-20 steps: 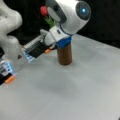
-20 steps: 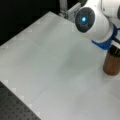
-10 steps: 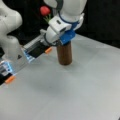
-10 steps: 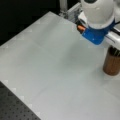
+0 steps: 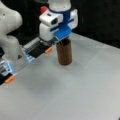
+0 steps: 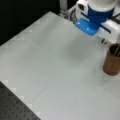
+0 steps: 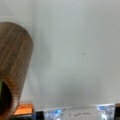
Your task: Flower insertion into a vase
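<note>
One gripper (image 5: 59, 41) shows in both front views, a white and blue head hanging above and to one side of the vase (image 5: 64, 53); its fingertips are hidden behind the blue plate of the head, so whether the jaws stand apart or together cannot be told. Off to one side of the jaws, the vase stands upright on the table (image 5: 82, 87), a plain brown wood-grain cylinder, taller than wide. In a front view the gripper (image 6: 105, 40) sits above and slightly to that view's left of the vase (image 6: 111, 63), and a thin pale stem (image 6: 116, 51) leans inside the open rim. In the wrist view the vase (image 7: 15, 62) fills the left edge, its dark mouth toward the bottom left corner with a sliver of green at the rim; no fingers show there. Farther out from the jaws, toward a front view's left, a dark rail with orange clips (image 5: 48, 50) and blue-lit patches runs along the table's edge, and beyond it stands a bulky white robot base (image 5: 10, 30). A red flower (image 5: 44, 10) sits behind the gripper's upper part.
</note>
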Available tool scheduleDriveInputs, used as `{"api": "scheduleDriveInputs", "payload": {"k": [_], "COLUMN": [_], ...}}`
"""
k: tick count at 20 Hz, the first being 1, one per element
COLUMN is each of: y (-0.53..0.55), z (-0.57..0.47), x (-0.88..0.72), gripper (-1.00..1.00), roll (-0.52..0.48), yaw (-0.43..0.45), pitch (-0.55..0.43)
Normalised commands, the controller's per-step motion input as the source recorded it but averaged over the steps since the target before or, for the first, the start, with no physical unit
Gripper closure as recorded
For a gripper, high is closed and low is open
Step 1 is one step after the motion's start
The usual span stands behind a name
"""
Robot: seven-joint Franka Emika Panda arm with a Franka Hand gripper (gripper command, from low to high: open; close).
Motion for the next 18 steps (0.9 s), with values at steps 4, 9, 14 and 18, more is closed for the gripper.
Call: {"api": "scheduleDriveInputs", "payload": {"k": [4,9,14,18], "y": [-0.68,-0.51,-0.14,-0.01], "z": [-0.09,-0.03,-0.01,0.03], "x": [0.05,0.07,0.13,0.17], "gripper": [-1.00,-1.00,-1.00,-1.00], "roll": [-0.003,-0.055,-0.095,-0.094], "yaw": [0.180,0.077,0.046,0.127], "pitch": [-0.173,-0.048,0.010,0.022]}}
